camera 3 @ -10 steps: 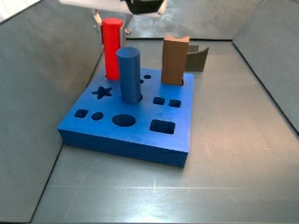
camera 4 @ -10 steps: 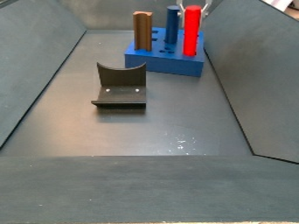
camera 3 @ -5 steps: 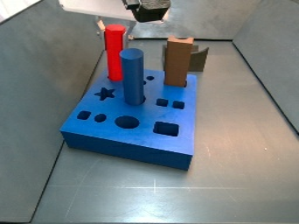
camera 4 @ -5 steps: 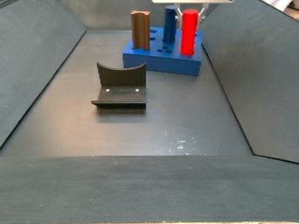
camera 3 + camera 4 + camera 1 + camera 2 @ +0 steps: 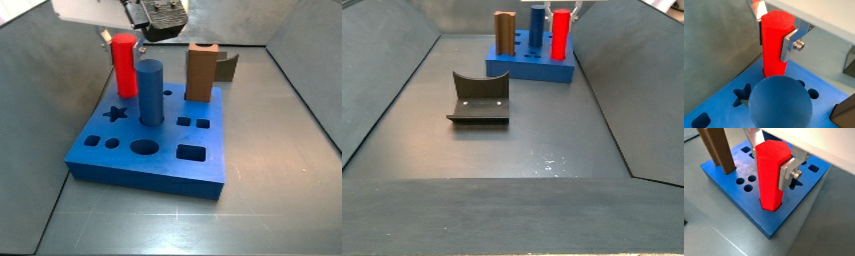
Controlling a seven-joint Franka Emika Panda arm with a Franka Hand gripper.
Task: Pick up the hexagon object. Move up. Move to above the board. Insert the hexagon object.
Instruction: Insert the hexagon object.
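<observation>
Gripper point(image 5: 774, 31) clamped on upright hexagon object point(image 5: 772, 175) near its top, long axis vertical, lower end at board point(image 5: 160, 165) by a far corner, beside blue cylinder point(image 5: 148, 92); seating depth unclear.

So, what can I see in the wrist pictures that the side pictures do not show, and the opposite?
Only the wrist views show the gripper closely: its silver fingers press the hexagon object from two sides, with its lower end at the board.

Only the side views show the whole fixture on the floor, apart from the board, and most of the dark walls around.

Both show the red hexagon object upright, the blue cylinder, the brown block and the board's cut-out holes.
</observation>
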